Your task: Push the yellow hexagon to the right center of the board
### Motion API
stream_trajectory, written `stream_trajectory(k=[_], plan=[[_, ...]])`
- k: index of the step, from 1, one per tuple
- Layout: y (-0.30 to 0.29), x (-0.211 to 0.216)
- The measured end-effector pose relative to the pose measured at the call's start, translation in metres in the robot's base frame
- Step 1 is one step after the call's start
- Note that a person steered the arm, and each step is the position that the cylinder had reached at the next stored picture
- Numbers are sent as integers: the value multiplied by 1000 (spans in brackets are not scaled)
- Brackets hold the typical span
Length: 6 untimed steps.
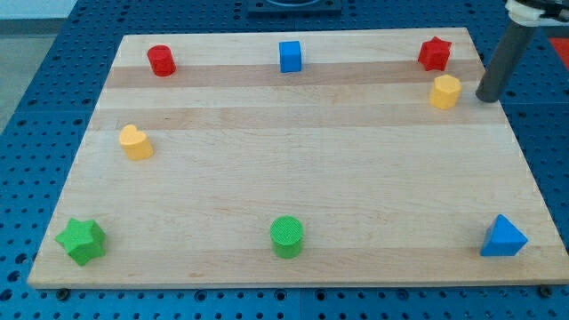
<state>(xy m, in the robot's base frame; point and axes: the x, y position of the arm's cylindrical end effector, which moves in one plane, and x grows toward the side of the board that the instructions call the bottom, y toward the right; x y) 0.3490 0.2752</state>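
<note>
The yellow hexagon (445, 92) stands near the board's upper right corner, just below the red star (434, 54). My tip (487, 98) is at the end of the dark rod, a short gap to the right of the yellow hexagon, near the board's right edge. It does not touch the hexagon.
On the wooden board (293, 169): a red cylinder (161, 60) at upper left, a blue cube (290, 56) at top centre, a yellow heart-like block (135, 142) at left, a green star (82, 241) at lower left, a green cylinder (286, 236) at bottom centre, a blue triangle (503, 237) at lower right.
</note>
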Motion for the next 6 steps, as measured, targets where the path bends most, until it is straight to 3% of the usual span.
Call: stream_trajectory(k=[4, 6], plan=[[-33, -16], [-40, 16]])
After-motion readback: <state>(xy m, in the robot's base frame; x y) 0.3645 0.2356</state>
